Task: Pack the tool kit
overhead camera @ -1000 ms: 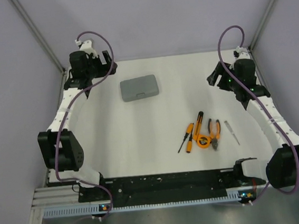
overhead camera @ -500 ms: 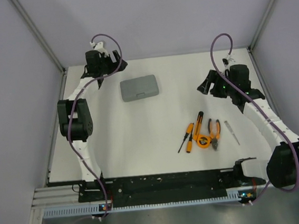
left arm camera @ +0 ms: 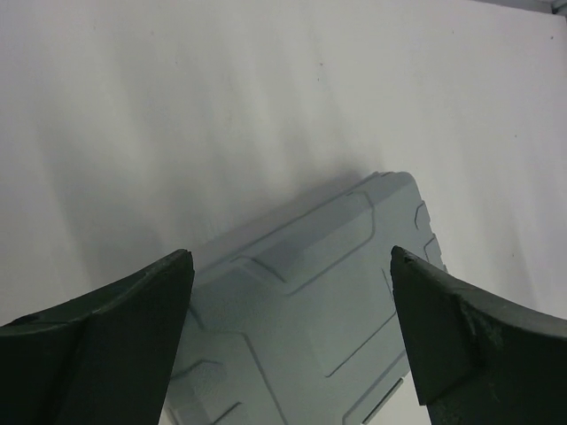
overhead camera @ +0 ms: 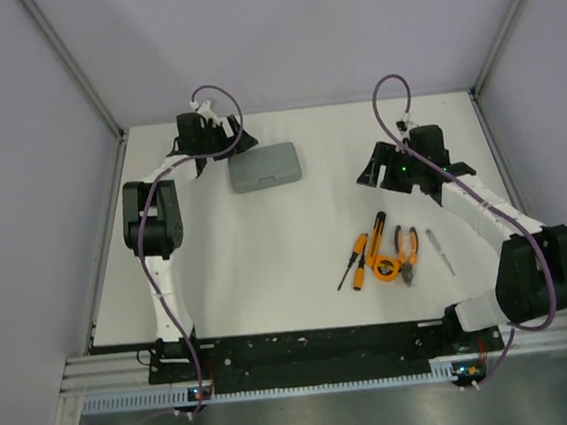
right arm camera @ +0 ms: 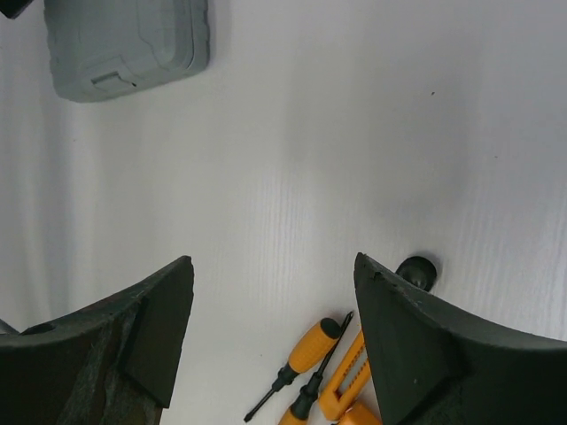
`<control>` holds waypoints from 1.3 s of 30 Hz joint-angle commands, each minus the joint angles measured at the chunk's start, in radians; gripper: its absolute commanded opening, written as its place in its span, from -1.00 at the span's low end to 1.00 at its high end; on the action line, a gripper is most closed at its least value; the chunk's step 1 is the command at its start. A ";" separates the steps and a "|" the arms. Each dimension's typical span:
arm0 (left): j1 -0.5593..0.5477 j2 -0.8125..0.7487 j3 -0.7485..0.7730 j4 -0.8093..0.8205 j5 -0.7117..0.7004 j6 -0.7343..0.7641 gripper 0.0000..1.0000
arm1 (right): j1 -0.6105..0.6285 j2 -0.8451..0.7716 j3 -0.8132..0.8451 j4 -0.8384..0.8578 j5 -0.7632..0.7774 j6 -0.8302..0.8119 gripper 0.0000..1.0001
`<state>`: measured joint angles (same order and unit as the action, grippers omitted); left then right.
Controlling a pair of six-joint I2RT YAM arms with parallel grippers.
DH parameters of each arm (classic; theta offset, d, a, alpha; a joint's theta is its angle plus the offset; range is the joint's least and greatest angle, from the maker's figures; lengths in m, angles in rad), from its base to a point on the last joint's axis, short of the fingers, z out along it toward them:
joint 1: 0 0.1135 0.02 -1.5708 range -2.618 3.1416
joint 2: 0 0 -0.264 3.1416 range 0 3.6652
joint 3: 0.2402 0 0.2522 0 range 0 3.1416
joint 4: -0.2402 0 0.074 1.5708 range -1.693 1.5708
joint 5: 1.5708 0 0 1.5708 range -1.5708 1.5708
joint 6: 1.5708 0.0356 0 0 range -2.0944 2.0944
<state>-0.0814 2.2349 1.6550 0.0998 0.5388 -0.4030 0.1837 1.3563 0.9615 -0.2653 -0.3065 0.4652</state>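
The grey case (overhead camera: 264,166) lies shut on the white table at the back left. It fills the lower part of the left wrist view (left arm camera: 310,301). My left gripper (overhead camera: 236,140) is open at the case's back left corner, its jaws spread over the lid (left arm camera: 291,255), holding nothing. The orange-and-black tools lie at the right front: two screwdrivers (overhead camera: 352,261), pliers (overhead camera: 406,251) and a round tape measure (overhead camera: 386,266). My right gripper (overhead camera: 371,175) is open and empty, hovering behind the tools (right arm camera: 273,260). The screwdrivers (right arm camera: 306,359) and the case (right arm camera: 128,40) show in its view.
A thin pale tool (overhead camera: 439,251) lies right of the pliers. Metal frame posts stand at the back corners and grey walls close in the table on three sides. The black rail with the arm bases (overhead camera: 317,348) runs along the near edge.
The left gripper has swung right along the back edge to the case. The right gripper has moved left and inward, to a spot behind the tools. The case and tools have not moved.
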 commanded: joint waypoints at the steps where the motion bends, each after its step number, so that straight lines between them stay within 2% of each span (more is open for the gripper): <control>1: -0.008 -0.037 -0.052 0.011 0.064 0.009 0.88 | 0.065 0.121 0.098 0.040 -0.022 0.029 0.43; 11: -0.015 -0.161 -0.250 -0.081 0.053 -0.054 0.57 | 0.203 0.381 0.255 0.124 -0.042 0.125 0.40; 21: -0.061 -0.337 -0.521 -0.121 0.102 -0.095 0.36 | 0.221 0.550 0.273 0.374 -0.170 0.237 0.40; 28: -0.072 -0.460 -0.649 -0.135 0.078 -0.096 0.24 | 0.261 0.638 0.341 0.359 -0.171 0.228 0.43; 33: -0.072 -0.570 -0.716 -0.239 -0.005 -0.080 0.19 | 0.310 0.668 0.384 0.290 -0.141 0.205 0.15; 37: -0.072 -0.597 -0.756 -0.206 0.004 -0.103 0.18 | 0.341 0.702 0.388 0.275 -0.132 0.202 0.08; 39: -0.072 -0.601 -0.752 -0.224 -0.043 -0.103 0.16 | 0.350 0.710 0.388 0.268 -0.117 0.202 0.03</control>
<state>-0.1524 1.6699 0.9150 -0.1207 0.5560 -0.5003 0.5079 2.0354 1.3170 0.0128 -0.4438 0.6815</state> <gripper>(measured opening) 0.589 0.532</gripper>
